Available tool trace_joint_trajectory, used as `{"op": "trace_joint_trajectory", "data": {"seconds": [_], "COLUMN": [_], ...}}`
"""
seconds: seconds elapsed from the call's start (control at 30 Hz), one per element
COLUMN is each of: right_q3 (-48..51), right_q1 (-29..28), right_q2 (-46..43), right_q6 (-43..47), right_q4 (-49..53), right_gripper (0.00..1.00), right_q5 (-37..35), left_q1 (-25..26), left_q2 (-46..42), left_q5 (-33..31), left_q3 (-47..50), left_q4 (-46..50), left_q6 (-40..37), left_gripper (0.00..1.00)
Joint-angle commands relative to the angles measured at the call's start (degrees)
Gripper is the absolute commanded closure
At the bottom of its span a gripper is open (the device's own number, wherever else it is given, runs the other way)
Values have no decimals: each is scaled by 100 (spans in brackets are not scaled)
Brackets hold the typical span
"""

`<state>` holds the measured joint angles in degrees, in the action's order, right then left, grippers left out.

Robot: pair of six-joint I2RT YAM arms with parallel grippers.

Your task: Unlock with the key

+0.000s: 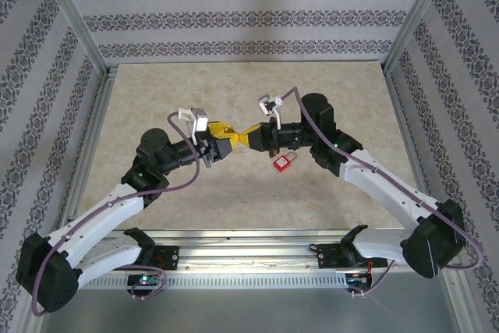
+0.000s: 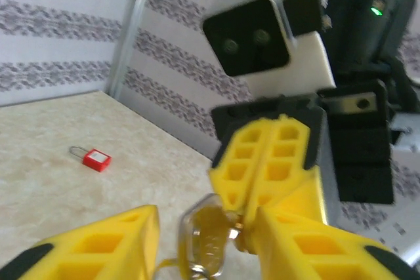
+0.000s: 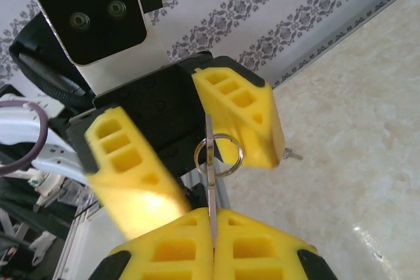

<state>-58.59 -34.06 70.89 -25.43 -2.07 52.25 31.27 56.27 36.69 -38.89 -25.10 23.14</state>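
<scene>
The key (image 3: 210,162) is a thin metal blade seen edge-on with a split ring (image 3: 218,155) at its top. My right gripper (image 3: 213,213) is shut on the blade's lower end. My left gripper (image 2: 207,227) faces it tip to tip, open, its yellow fingers (image 3: 239,116) standing apart on either side of the ring end. In the top view the two grippers, left (image 1: 226,147) and right (image 1: 251,139), meet above mid-table. The red padlock (image 1: 284,163) lies flat on the table just below the right gripper, and it lies at the left (image 2: 96,159) in the left wrist view.
The marble-look table (image 1: 156,99) has open room behind and between the arms. Aluminium frame posts (image 1: 74,21) and patterned walls bound it at the back and sides. A rail (image 1: 249,251) runs along the near edge.
</scene>
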Motion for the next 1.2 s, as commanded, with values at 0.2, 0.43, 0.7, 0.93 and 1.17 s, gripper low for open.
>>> {"op": "trace_joint_trajectory", "data": {"seconds": [0.2, 0.43, 0.7, 0.93, 1.17], "right_q3": [-422, -533, -949, -808, -810], "right_q1": [155, 163, 105, 87, 97], "right_q2": [45, 124, 266, 250, 214], "right_q6": [785, 996, 2109, 2478, 2642], "right_q4": [980, 1254, 2549, 2596, 2653], "right_gripper": [100, 100, 100, 100, 100], "right_q5": [737, 874, 749, 559, 488], "left_q1": [-457, -938, -940, -947, -944], "left_q2": [-482, -431, 52, 344, 613], "left_q5": [1391, 2396, 3135, 3266, 3556], "left_q3": [-426, -521, -709, -1126, -1314], "left_q4": [1452, 1827, 1728, 2128, 2502], "left_q6": [-455, -465, -224, -491, -723], "left_gripper": [43, 39, 40, 50, 56]}}
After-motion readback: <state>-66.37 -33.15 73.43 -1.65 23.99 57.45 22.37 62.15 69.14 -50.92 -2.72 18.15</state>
